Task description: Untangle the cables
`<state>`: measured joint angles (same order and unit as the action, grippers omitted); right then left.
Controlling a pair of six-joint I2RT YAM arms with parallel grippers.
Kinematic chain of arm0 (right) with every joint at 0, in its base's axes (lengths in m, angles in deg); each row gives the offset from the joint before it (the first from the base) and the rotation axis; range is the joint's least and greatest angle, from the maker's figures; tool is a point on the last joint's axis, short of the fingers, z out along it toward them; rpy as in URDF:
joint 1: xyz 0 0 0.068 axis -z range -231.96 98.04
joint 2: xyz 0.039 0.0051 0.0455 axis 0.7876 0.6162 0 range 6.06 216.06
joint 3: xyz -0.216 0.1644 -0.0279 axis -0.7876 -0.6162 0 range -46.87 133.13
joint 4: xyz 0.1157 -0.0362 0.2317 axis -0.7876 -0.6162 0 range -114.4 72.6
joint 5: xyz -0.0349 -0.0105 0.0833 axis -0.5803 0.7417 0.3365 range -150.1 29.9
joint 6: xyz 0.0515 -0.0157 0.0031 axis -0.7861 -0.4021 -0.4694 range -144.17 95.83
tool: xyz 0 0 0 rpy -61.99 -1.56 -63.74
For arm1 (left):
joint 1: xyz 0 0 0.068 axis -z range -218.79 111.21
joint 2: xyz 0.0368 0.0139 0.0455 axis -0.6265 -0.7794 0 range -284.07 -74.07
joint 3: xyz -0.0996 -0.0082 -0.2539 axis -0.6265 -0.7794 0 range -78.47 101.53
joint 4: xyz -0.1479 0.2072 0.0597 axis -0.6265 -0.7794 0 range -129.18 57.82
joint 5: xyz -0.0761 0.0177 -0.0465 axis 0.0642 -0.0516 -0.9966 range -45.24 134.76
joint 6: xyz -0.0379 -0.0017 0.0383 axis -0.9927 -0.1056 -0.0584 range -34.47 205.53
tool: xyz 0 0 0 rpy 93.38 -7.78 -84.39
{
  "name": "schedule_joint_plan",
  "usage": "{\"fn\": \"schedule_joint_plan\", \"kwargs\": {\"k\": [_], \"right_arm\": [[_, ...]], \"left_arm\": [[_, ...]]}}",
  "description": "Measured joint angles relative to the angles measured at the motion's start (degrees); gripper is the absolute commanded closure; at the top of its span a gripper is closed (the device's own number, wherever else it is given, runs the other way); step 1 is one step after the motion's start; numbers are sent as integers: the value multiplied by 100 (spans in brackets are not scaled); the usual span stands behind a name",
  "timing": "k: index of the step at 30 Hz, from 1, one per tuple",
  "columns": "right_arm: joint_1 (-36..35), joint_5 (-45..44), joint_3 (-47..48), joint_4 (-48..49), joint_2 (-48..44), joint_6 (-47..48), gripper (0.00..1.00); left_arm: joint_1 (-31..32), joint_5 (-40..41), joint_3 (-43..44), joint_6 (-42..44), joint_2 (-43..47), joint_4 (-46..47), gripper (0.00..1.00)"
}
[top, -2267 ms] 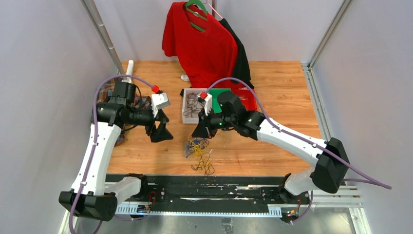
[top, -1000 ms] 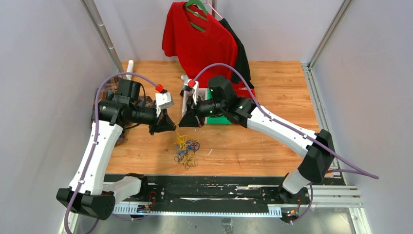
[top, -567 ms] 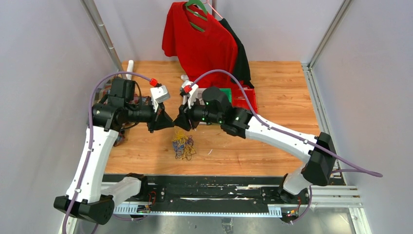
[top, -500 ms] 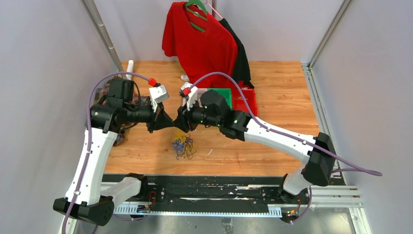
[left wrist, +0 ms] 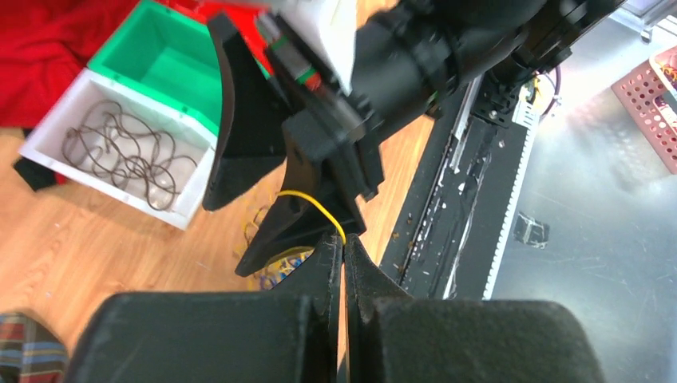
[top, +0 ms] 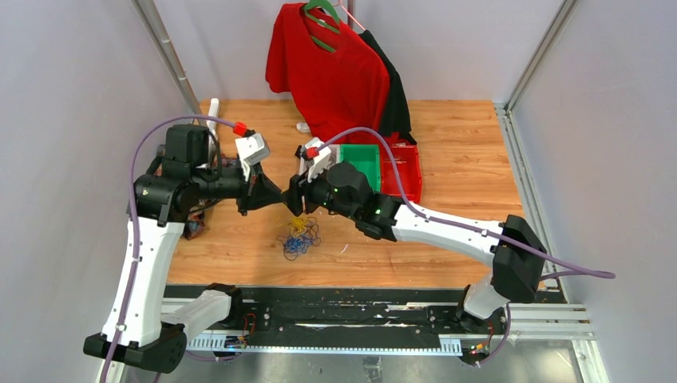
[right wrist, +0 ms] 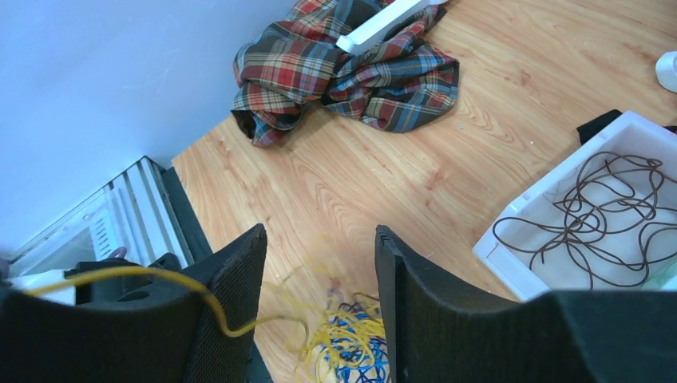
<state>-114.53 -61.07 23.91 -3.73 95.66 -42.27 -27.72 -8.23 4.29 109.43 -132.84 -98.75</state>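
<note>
Currently one yellow cable [left wrist: 308, 199] pinched in left tool [left wrist: 343, 242].

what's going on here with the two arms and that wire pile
Two arms are working above a tangle of thin cables on the wooden table. The left gripper is shut on a yellow cable that runs down to the tangle. The right gripper is open, close against it, with that strand draped over one finger.
</note>
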Motion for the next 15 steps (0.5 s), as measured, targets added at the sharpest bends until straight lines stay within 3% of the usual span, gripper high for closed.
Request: {"fn": "schedule_joint_plan", "kwargs": {"k": [15], "right_arm": [[2, -343, -800, 461, 382, -7, 49]], "left_arm": [[0, 70, 1565, -26, -68, 15, 100]]}}
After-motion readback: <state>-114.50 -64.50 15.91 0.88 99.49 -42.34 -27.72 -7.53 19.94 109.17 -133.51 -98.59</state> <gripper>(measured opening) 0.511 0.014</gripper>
